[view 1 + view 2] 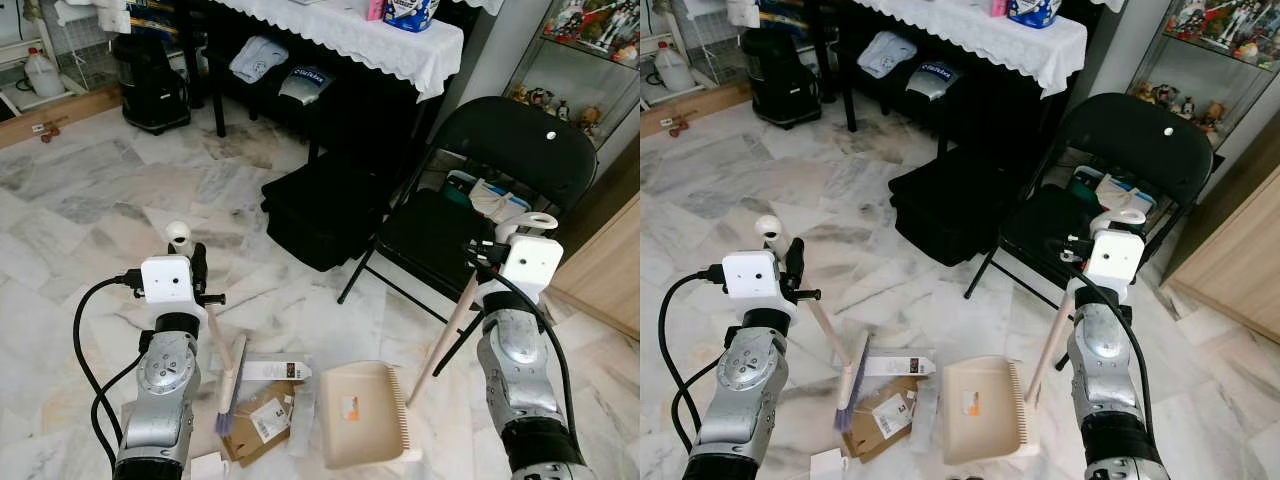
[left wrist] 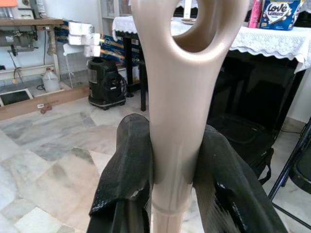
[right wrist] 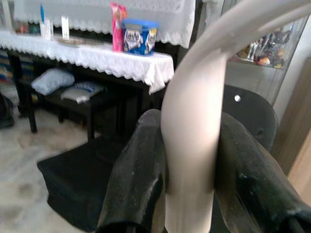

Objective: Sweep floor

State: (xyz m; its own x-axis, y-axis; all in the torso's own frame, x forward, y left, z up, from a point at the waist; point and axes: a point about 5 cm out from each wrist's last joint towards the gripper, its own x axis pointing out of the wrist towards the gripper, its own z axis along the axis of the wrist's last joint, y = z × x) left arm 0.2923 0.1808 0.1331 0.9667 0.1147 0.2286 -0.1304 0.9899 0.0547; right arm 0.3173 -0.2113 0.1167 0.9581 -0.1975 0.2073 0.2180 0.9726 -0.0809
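Marble floor (image 1: 90, 200) ahead, I have my left gripper (image 2: 170, 194) clamping the broom (image 1: 228, 385), right gripper (image 3: 189, 194) clamping the dustpan (image 1: 362, 415); next, push cardboard scraps (image 1: 262, 415) in.

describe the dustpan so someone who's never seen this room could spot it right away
Start at the black folding chair and drop to the marble floor in front of it. The dustpan lies there, a flat beige tray with a comb-toothed edge, right of the cardboard scraps; its long handle rises to the right pincer.
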